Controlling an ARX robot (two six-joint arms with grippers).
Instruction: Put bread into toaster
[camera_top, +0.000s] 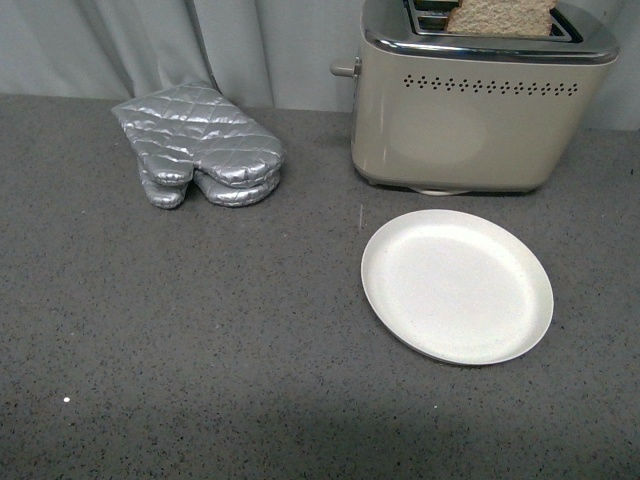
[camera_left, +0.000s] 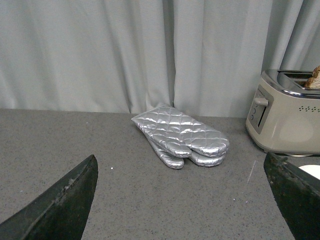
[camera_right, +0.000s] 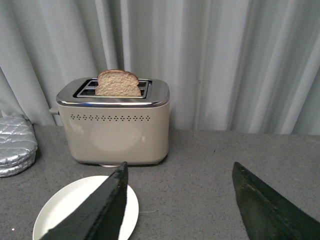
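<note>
the left gripper's fingers (camera_left: 60, 205) and the right gripper's fingers (camera_right: 100, 210) are being held spread wide with nothing between them. the bread (camera_right: 118, 84) is being held upright in the front slot of the toaster (camera_right: 115, 127), behind the bare white plate (camera_top: 457, 285) and beside silver oven mitts (camera_top: 200, 145) on the counter (camera_top: 180, 350).

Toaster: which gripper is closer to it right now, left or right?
Right, judging by the wrist views. The right gripper faces the toaster head-on, over the plate. The left gripper faces the oven mitts, with the toaster off to its side.
</note>
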